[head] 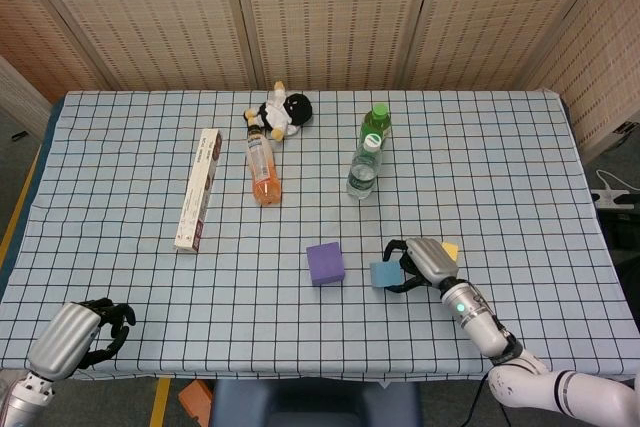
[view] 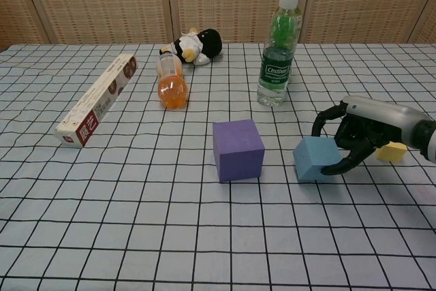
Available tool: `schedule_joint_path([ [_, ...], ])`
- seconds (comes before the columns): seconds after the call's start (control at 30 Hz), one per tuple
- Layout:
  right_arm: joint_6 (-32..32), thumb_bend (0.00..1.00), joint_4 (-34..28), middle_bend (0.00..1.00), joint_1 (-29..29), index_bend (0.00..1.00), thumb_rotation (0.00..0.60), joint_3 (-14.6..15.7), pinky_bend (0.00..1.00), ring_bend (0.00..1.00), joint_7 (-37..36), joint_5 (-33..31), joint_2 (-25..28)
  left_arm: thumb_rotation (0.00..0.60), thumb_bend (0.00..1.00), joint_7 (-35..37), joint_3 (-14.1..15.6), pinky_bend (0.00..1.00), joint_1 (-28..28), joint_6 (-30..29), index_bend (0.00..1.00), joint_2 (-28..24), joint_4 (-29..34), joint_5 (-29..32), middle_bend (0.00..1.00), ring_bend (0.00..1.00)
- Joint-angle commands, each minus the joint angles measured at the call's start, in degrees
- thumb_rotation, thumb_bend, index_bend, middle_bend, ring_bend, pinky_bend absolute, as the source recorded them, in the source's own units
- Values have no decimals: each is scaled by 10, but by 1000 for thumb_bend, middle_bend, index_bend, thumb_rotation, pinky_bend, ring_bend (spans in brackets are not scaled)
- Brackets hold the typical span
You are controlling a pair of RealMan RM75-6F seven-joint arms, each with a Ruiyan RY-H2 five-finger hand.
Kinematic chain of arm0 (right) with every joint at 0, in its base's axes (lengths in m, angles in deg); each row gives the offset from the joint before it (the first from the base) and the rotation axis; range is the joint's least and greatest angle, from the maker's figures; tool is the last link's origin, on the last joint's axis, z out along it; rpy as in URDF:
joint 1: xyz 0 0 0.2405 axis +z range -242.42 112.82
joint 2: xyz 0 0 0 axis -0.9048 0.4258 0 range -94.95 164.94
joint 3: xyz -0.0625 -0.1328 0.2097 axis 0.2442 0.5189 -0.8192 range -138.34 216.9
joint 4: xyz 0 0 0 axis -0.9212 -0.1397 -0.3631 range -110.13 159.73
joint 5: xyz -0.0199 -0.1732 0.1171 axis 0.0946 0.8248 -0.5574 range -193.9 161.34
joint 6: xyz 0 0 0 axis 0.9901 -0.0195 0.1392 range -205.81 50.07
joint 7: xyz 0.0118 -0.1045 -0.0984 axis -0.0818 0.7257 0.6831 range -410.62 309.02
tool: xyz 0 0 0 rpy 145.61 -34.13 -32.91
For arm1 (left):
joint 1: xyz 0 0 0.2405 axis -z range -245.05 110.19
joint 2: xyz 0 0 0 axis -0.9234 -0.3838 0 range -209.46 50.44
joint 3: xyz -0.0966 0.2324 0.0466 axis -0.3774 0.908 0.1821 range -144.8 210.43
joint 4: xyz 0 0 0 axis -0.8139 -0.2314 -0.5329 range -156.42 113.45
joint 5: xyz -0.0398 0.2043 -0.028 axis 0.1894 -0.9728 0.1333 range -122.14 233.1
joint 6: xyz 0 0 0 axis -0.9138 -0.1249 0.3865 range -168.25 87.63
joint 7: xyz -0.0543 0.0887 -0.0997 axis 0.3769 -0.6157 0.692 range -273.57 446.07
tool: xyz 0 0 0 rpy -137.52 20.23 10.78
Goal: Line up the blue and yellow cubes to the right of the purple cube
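The purple cube (head: 325, 263) (view: 238, 149) sits near the table's front middle. Just to its right lies the blue cube (head: 384, 274) (view: 316, 158), with a small gap between the two. My right hand (head: 418, 260) (view: 353, 135) holds the blue cube, fingers curled around its right side. The yellow cube (head: 450, 250) (view: 392, 151) lies behind and to the right of that hand, partly hidden in the head view. My left hand (head: 85, 333) is at the table's front left corner with its fingers curled in and nothing in them.
A long white and red box (head: 198, 189) (view: 97, 99) lies at the left. An orange bottle (head: 262, 169) (view: 170, 83) lies flat by a plush toy (head: 280, 112) (view: 195, 46). A clear water bottle (head: 365, 169) and a green bottle (view: 279, 49) stand behind the cubes.
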Motion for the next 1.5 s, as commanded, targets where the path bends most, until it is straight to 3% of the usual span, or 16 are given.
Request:
schedule_joint_path([
  [0.03,6,64,15,958,7,686,600,-5,1000,836,-8,4,-15,600,501,1,0,678,0,-1,527,0,0,0,672,538],
  [1.5,8,64,115,961,42,686,600,-28,1000,840,-62,25,-106,600,502,6,-1,678,-1,-4,527,-1,-2,0,671,538],
])
